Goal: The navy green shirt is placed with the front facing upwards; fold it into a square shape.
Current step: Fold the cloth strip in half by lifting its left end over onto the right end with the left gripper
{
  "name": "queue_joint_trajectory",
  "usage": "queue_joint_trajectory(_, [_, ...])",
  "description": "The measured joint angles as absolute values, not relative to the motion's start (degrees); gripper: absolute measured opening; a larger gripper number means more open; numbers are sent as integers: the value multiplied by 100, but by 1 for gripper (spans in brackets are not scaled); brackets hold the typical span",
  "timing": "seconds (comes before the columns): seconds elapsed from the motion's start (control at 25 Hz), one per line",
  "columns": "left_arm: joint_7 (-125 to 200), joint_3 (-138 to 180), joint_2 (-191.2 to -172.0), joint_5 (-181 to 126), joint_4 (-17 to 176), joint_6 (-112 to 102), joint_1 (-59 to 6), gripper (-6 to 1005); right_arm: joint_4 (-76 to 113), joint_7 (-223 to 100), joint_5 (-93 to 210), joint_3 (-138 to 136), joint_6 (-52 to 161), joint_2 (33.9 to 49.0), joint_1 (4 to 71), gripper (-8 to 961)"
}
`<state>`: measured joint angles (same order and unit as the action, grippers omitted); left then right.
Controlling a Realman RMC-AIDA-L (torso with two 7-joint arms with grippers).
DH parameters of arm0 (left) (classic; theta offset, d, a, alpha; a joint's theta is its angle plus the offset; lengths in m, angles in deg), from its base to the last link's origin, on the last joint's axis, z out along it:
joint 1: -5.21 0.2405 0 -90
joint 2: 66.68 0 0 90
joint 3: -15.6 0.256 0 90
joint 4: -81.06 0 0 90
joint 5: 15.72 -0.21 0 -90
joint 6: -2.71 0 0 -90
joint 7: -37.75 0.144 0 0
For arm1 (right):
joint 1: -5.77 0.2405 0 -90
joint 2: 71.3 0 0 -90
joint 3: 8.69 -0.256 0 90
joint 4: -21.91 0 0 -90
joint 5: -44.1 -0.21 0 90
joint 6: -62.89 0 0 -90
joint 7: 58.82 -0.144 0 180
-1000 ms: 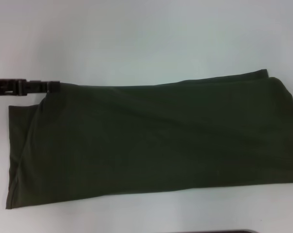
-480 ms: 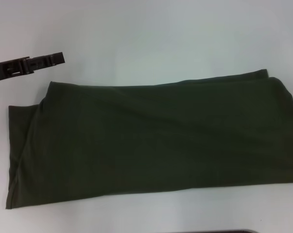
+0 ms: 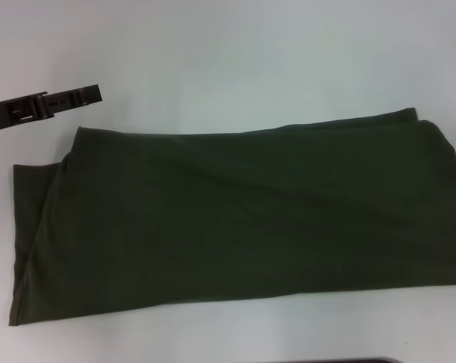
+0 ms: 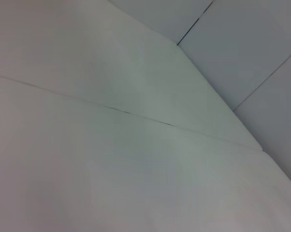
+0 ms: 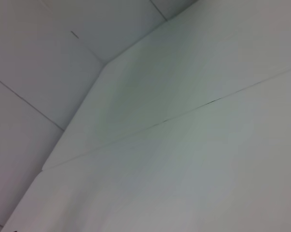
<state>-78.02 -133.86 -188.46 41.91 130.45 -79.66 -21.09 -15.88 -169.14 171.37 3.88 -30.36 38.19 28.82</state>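
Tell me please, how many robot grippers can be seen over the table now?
1 clearly: the left gripper is off the far-left corner of the navy green shirt, clear of it. At the head view's right edge only a dark sliver shows, perhaps the right gripper.

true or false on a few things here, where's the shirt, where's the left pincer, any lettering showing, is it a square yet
1. The navy green shirt lies folded into a long band on the white table. True.
2. The left pincer is gripping the shirt's corner. False: it hangs apart from the cloth, above its far left corner.
3. Cream lettering shows on the shirt's top face. False: only plain green cloth shows.
4. The shirt is already a square. False: it is much wider than deep.
5. Both wrist views show bare pale panels. True.
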Motion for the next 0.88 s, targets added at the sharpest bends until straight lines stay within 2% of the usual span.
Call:
queue_joint_trajectory(0.2, [-7781, -13382, -18847, 4230, 13010, -7927, -2107, 789, -1586, -16918, 17137, 387, -3036, 3817, 2905, 895])
queue_joint_trajectory(0.52, [-8028, -13255, -18728, 4181, 12877, -7985, -2109, 787, -1584, -16920, 17136, 387, -3029, 3812, 2937, 896])
queue_joint_trajectory(0.88, [-8216, -13061, -18316, 3697, 12846, -8778, -2087, 783, -1579, -16909, 17137, 422, -3026, 3832, 2935, 896])
